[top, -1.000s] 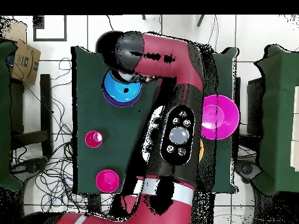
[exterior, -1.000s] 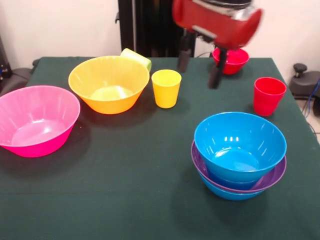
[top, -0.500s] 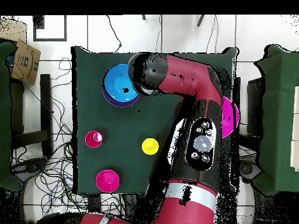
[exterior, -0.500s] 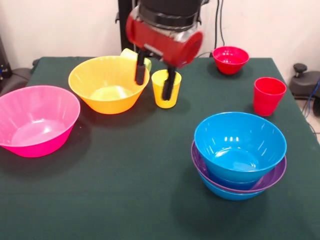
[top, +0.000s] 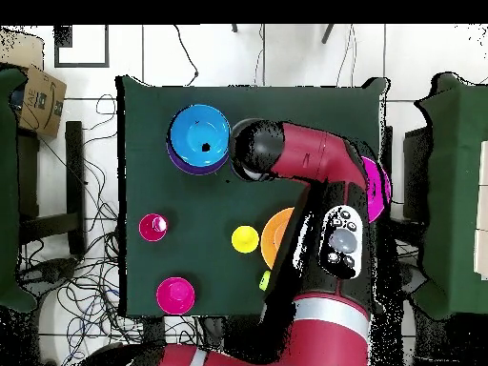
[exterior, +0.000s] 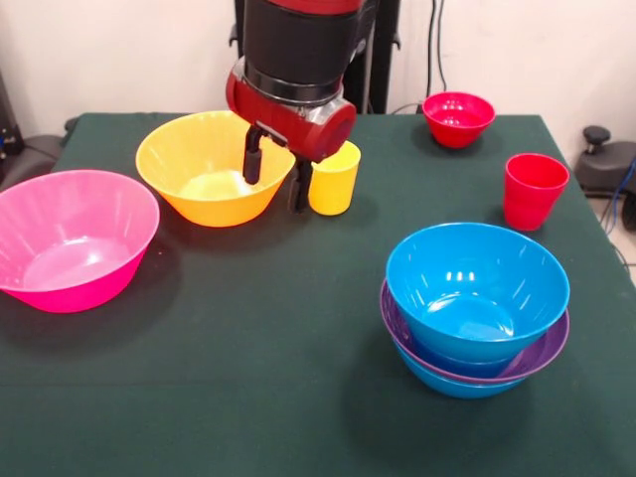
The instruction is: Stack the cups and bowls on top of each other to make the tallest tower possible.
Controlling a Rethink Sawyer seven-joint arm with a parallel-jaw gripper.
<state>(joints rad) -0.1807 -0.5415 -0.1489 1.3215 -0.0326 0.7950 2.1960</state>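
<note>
From the front, left to right, I see the pink bowl (exterior: 72,238) loose on the bench (exterior: 248,397), then the orange bowl (exterior: 214,164) with my hand (exterior: 275,177) spread open high above the bare table in front of it, the yellow cup (exterior: 335,178) just beside it, and the tower (exterior: 475,308) so far only blue and purple bowls nested. I judge I'm lining up to pinch that orange rim, though the fingers are still well short of it; next the hand must move over it, lower and close. Half a second ago it hung nearer the blue bowls.
</note>
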